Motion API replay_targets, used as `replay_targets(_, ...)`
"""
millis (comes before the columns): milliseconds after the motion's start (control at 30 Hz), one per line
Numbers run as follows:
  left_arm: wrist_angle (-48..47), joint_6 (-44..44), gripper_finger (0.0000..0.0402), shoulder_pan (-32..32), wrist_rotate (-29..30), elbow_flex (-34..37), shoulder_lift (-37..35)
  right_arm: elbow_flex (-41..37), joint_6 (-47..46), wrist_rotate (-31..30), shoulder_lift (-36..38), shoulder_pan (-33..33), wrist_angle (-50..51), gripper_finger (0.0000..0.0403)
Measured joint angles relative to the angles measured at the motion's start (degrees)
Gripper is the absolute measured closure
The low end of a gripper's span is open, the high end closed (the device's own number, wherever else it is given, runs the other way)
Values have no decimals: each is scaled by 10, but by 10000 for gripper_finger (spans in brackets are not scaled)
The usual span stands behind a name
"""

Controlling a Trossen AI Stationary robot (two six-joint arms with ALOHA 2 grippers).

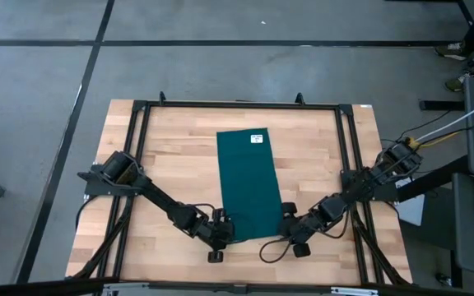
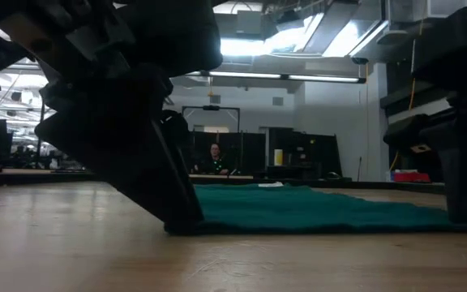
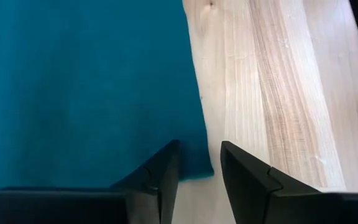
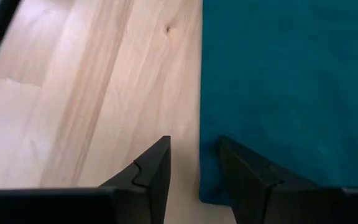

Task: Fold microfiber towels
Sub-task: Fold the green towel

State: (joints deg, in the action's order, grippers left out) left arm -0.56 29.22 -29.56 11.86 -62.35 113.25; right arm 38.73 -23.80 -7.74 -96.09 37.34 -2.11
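Note:
The dark teal microfiber towel (image 1: pixel 249 185) lies flat on the wooden table as a long strip running from far to near, with its white label (image 1: pixel 257 137) at the far edge. My left gripper (image 3: pixel 197 179) is open and low at the towel's near left corner (image 3: pixel 205 171). One finger is over the cloth and the other over bare wood. My right gripper (image 4: pixel 194 171) is open at the near right corner (image 4: pixel 205 194), astride the towel's edge in the same way. In the low view the towel (image 2: pixel 314 209) lies flat between both grippers. My left gripper slants down from the near left, and one fingertip (image 2: pixel 181 223) is down at the towel's near edge. I cannot tell whether it touches the cloth. My right gripper slants down from the near right with one finger (image 4: pixel 244 177) over the cloth. Whether it touches cannot be told.
A black metal frame (image 1: pixel 138 107) runs around the table top. A loop of dark cable (image 1: pixel 271 249) lies near the front edge beside my right gripper. Bare wood shows on both sides of the towel. A person (image 2: pixel 215 154) sits far back in the room.

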Motion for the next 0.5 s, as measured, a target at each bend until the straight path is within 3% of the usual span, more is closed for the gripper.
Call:
replay_targets(200,-9,15,287,0,-10,0,0,-18,-8,-3,-11,0,-53,280)
replay_targets(500,-24,53,289,-27,-13,-1,0,-22,-13,-6,12,0,-36,292)
